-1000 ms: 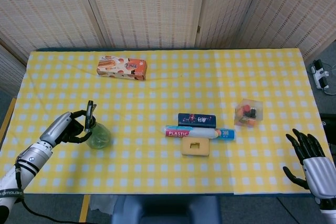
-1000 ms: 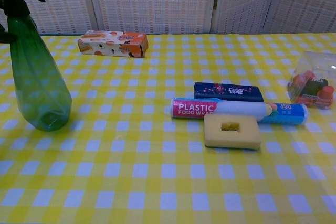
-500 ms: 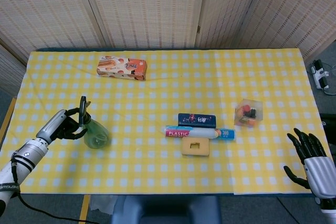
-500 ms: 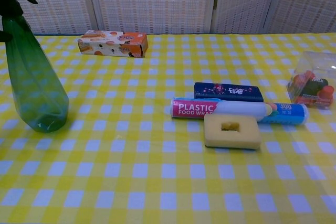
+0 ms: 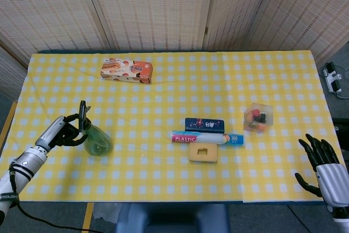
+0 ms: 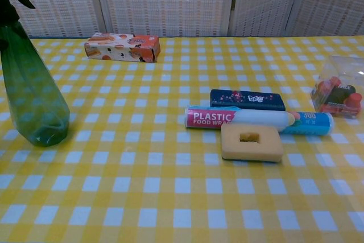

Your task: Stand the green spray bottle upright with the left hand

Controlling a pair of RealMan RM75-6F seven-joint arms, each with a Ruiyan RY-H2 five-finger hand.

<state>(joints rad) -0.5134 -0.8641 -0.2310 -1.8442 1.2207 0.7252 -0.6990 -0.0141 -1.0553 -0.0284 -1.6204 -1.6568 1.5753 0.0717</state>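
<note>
- The green spray bottle (image 5: 96, 141) stands on its base near the table's left edge, clearly leaning left in the chest view, its dark trigger head at the top.
- The left hand (image 5: 62, 132) is just left of the bottle, fingers curled round the dark neck and trigger; it looks clamped on the top of the bottle, though the head view is too small to show every contact.
- Judging from this, the standing-up is not done yet and what remains is righting the bottle, then letting go cleanly.
- Main risk: fingers hooked behind the trigger could drag the top sideways as they open, tipping the bottle back toward the hand or off the near table edge.
- The bottle looks nearly empty and light, with a narrow top and wide base, so a small snag may rock it.
- Well to the right of the hand lie the plastic wrap box (image 5: 207, 138), a dark blue box (image 5: 204, 124) behind it and a sponge (image 5: 203, 153) in front; none is close enough to interfere.
- The snack box (image 5: 126, 71) sits far beyond the hand.
- The right hand (image 5: 326, 170) hangs in the air by the table's right edge, fingers apart, holding nothing.
</note>
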